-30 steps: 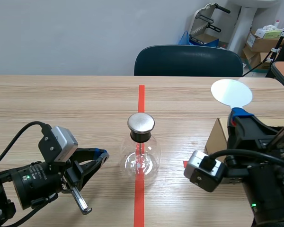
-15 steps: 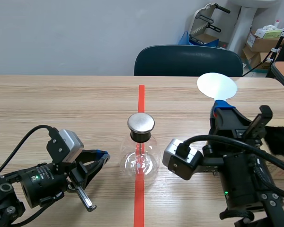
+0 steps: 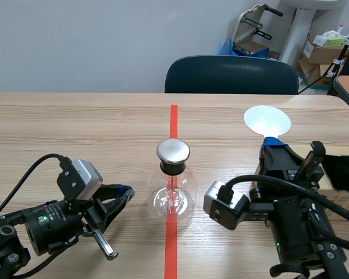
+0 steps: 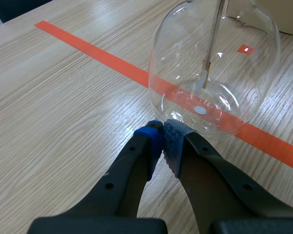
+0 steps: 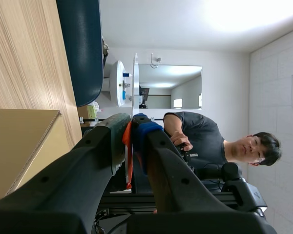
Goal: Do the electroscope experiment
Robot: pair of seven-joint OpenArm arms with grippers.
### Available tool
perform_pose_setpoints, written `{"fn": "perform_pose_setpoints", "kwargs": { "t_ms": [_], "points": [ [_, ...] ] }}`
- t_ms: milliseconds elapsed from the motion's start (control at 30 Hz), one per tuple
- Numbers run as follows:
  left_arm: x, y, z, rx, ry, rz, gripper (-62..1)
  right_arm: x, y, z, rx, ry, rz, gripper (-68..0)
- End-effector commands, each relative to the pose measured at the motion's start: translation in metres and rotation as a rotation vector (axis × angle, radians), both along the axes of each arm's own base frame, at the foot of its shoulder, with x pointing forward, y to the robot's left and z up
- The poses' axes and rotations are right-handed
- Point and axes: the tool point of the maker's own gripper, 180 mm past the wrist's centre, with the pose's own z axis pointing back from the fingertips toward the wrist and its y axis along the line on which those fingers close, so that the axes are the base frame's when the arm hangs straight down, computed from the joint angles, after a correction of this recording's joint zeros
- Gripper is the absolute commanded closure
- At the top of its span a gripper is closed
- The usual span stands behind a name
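1. Left arm: it lies low along the table (image 3: pixel 75 122), coming in from the left, with its forearm near the near edge. The left gripper (image 3: pixel 125 191) points toward the flask (image 3: pixel 173 197). From the left wrist view, the left gripper (image 4: pixel 161 138) has its two pads pressed together with nothing between them. The tips rest just beside the base of the flask (image 4: pixel 219 83); whether they touch the glass cannot be told.

2. Right arm: it stands raised at the right of the table, with the wrist turned so the fingers point level and away from the robot. The right gripper (image 3: pixel 273 145) pinches the handle (image 5: pixel 129 146) of a white disc (image 3: pixel 267 120). The disc is held level beyond the fingertips. In the right wrist view the right gripper (image 5: pixel 132 127) is closed on the orange handle and the disc (image 5: pixel 135 80) shows edge-on.

3. Task item: the clear round flask sits on the orange-red tape line (image 3: pixel 173 119) at the table's middle, between the two arms. A round metal cap (image 3: pixel 173 150) closes its dark neck. A thin rod (image 4: pixel 212 44) hangs down inside the glass. The disc is well apart from the cap, to its right and farther back.

4. Surroundings: a cardboard box (image 3: pixel 343 200) lies behind the right arm. A dark chair (image 3: pixel 231 74) stands at the far edge. A person (image 5: pixel 200 139) in a dark shirt shows in the right wrist view.

5. Markings: the print on the cartons (image 3: pixel 326 46) in the far corner is too small to read.
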Motion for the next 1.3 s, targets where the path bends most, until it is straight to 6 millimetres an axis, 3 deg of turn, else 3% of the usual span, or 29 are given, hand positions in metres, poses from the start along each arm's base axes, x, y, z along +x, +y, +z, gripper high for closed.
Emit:
{"fn": "perform_pose_setpoints", "kwargs": {
  "t_ms": [0, 1267],
  "points": [
    [0.0046, -0.0073, 0.0123, -0.035, -0.031, -0.009, -4.0, 0.0048, -0.0043, 0.0098, -0.003, -0.036, -0.005, -1.7],
    [0.0057, -0.0057, 0.0103, -0.021, -0.030, 0.001, -4.0, 0.0048, -0.0042, 0.0097, -0.003, -0.036, -0.004, -1.7]
  ]
}}
